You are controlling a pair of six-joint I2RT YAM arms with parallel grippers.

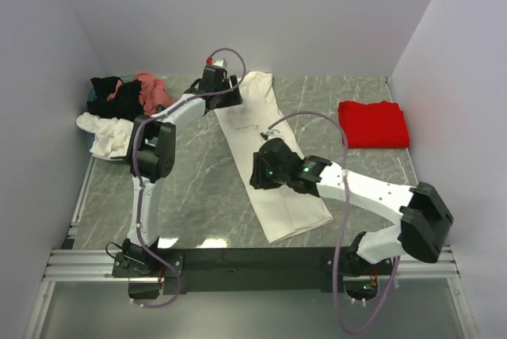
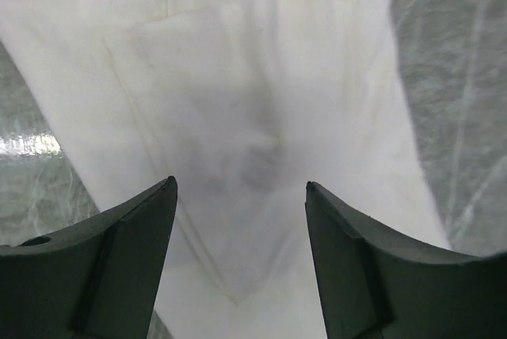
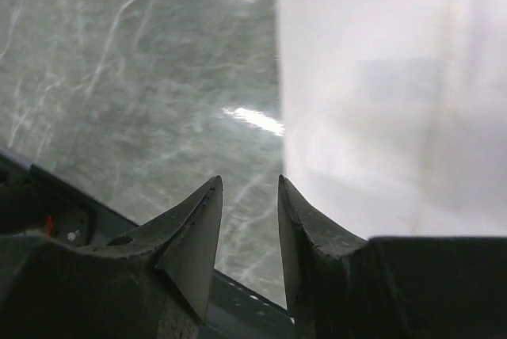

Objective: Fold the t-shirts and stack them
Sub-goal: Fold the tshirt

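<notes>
The cream t-shirt (image 1: 289,208), limp and light (likely slippery in folds), lay stretched from 12 to 6 o'clock on the tabletop (image 1: 198,188), best pinched at its end hem, with the left end effector (image 2: 242,196) spread wide above it and the right end effector (image 3: 247,188) barely parted, empty.

No writing, label, brand, number or sign is legible anywhere: the cream t-shirt (image 1: 273,173), the red t-shirt (image 1: 374,123) and the marbled table (image 1: 198,188) show plain surfaces only.
</notes>
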